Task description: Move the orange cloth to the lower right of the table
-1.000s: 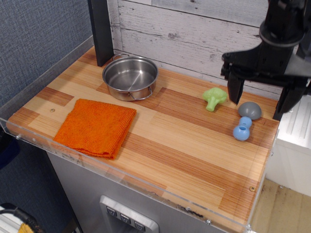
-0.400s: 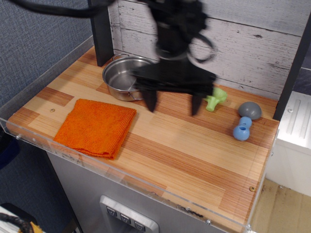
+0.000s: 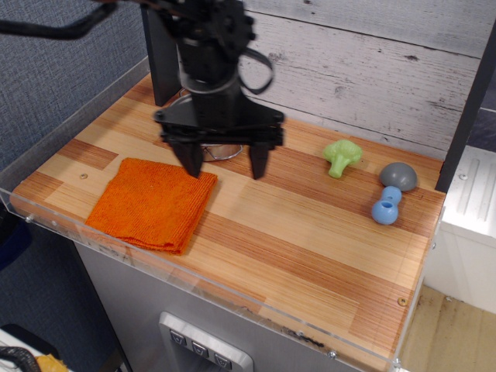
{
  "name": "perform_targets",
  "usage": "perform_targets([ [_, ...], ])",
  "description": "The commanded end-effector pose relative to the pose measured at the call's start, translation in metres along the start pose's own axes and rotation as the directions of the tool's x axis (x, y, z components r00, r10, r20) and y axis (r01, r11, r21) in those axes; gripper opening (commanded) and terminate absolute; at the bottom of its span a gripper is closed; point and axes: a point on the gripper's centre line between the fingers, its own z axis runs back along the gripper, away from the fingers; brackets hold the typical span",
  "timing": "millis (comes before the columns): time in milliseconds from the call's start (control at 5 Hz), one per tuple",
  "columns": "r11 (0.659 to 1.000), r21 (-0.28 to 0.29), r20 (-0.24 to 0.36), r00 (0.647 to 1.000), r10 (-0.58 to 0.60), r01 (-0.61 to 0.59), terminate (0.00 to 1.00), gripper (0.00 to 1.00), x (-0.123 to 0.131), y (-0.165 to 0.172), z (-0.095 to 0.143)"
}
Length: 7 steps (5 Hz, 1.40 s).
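Observation:
The orange cloth (image 3: 153, 203) lies folded and flat on the left front part of the wooden table (image 3: 310, 232). My gripper (image 3: 224, 166) hangs open above the table, just right of the cloth's upper right corner. Its left finger (image 3: 190, 161) points down at that corner and the right finger (image 3: 259, 161) stands over bare wood. It holds nothing. The arm hides most of the steel pot behind it.
A steel pot (image 3: 221, 149) sits behind the gripper, mostly hidden. A green broccoli toy (image 3: 342, 156), a grey dome (image 3: 398, 175) and a blue dumbbell-shaped toy (image 3: 386, 205) lie at the back right. A black post (image 3: 160, 54) stands at the back left. A clear acrylic rim (image 3: 232, 298) runs along the front.
The gripper has swept from the far right, across the middle, to the left, and now hangs by the cloth's upper right corner. The cloth and toys have not moved.

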Motion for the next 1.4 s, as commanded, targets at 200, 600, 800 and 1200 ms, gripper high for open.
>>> perform_targets([
  [200,0.997,0.043,0.051,0.997,0.059,-0.061,0.0,1.0,0.01,0.045,-0.003],
  [600,0.992,0.057,0.024,0.993,0.115,-0.116,0.0,1.0,-0.002,0.072,-0.023],
  [800,0.989,0.062,0.005,0.991,0.137,-0.137,0.0,1.0,-0.006,0.081,-0.032],
  [1200,0.985,0.073,-0.036,0.987,0.159,-0.156,0.0,1.0,-0.008,0.082,-0.054],
])
